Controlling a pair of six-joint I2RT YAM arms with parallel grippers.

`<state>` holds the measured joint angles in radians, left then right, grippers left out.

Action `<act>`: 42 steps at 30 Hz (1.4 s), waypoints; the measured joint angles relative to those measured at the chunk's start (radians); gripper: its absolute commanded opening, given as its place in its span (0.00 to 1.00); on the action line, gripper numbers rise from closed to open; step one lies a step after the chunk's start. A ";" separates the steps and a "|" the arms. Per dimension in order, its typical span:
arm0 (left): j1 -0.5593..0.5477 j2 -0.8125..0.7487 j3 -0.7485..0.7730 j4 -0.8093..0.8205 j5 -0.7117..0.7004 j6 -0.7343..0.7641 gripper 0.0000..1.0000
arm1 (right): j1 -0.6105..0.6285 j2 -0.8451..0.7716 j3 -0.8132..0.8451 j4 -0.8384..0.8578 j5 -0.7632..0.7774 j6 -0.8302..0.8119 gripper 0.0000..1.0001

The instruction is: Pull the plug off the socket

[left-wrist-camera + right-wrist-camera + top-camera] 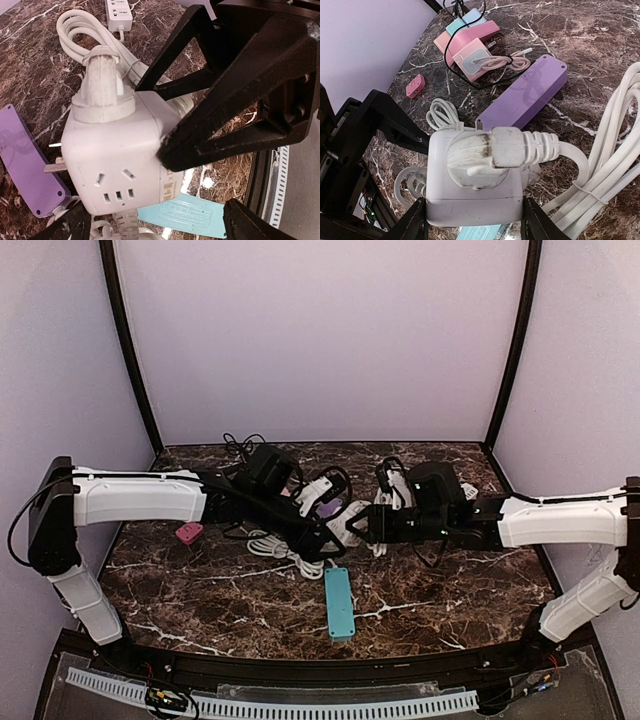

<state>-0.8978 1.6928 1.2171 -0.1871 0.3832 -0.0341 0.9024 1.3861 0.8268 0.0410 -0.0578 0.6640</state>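
At mid-table, one white plug (pixel 490 152) sits seated in one white cube socket (pixel 470 200), with two grippers meeting at it.
From the right wrist, the plug lies with its long axis across the cube's face, its ribbed cord end pointing right toward a white cable bundle (pixel 615 150). The right gripper (pixel 475 220) clamps the cube socket, one finger on each side, its arm reaching in level from the right. The left gripper (pixel 160 222) is spread wide and grasps nothing, its arm stretched in from the left. Nearby on the marble table (pixel 450 590) lie one purple strip (pixel 525 95), one teal strip (pixel 339 603) and one small pink adapter (pixel 188 532).
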 measured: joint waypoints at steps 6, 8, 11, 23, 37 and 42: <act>-0.006 0.032 0.013 0.013 -0.062 -0.023 0.85 | 0.001 0.003 0.016 -0.029 0.004 0.011 0.00; -0.006 0.040 0.013 0.014 -0.084 -0.030 0.84 | 0.001 0.005 0.020 -0.037 0.004 0.014 0.00; -0.010 0.045 0.021 0.013 -0.112 -0.038 0.81 | 0.002 0.013 0.030 -0.047 0.005 0.019 0.00; -0.019 0.063 0.040 0.042 -0.134 -0.079 0.75 | 0.002 0.026 0.042 -0.052 0.010 0.027 0.00; -0.028 0.080 0.030 0.078 -0.146 -0.156 0.37 | 0.002 0.026 0.043 -0.059 0.032 0.065 0.65; -0.030 0.082 -0.011 0.139 -0.159 -0.234 0.32 | 0.003 0.026 0.044 -0.065 0.053 0.100 0.82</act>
<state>-0.9279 1.7744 1.2064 -0.0479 0.2241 -0.2684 0.9051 1.4117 0.8711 -0.0238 -0.0044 0.7635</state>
